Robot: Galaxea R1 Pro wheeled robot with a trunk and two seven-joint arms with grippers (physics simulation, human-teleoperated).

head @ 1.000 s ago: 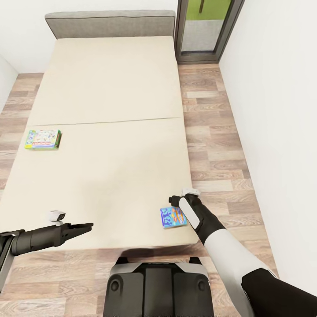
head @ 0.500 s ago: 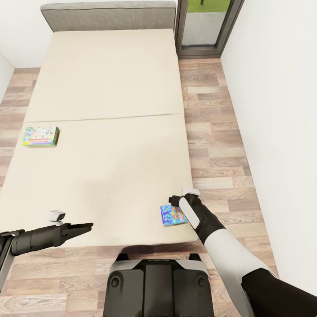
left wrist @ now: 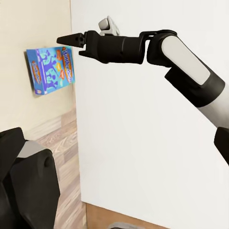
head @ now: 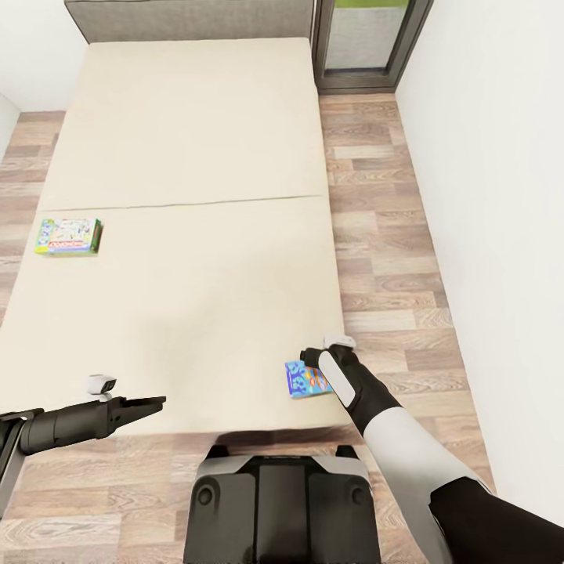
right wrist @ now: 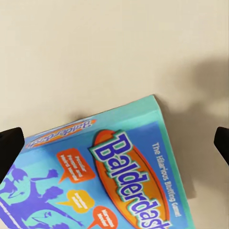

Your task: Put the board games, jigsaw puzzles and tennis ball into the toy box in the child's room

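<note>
Two board games lie on the bed [head: 188, 298], a cream mattress on a grey frame. The green-white one with a red band [head: 68, 236] rests near the mattress's left edge. The blue Balderdash box [head: 304, 381] [left wrist: 50, 70] [right wrist: 109, 176] lies flat at the near right corner. My right gripper [head: 315, 365] [left wrist: 67, 39] [right wrist: 114, 145] hovers just above that box, open, fingertips [right wrist: 10, 145] wide apart and holding nothing. My left gripper [head: 150, 404] hangs over the mattress's near left part, open and empty.
Wood-plank floor [head: 384, 235] runs along the bed's right side up to a white wall [head: 501, 196]. A dark-framed glass door [head: 362, 43] stands beyond the bed's far right corner. My base [head: 278, 501] sits against the bed's near edge.
The whole picture has shifted: the bed and both boxes sit slightly higher in the view, so the camera moved. Both arms hold the same pose and both grippers stay open.
</note>
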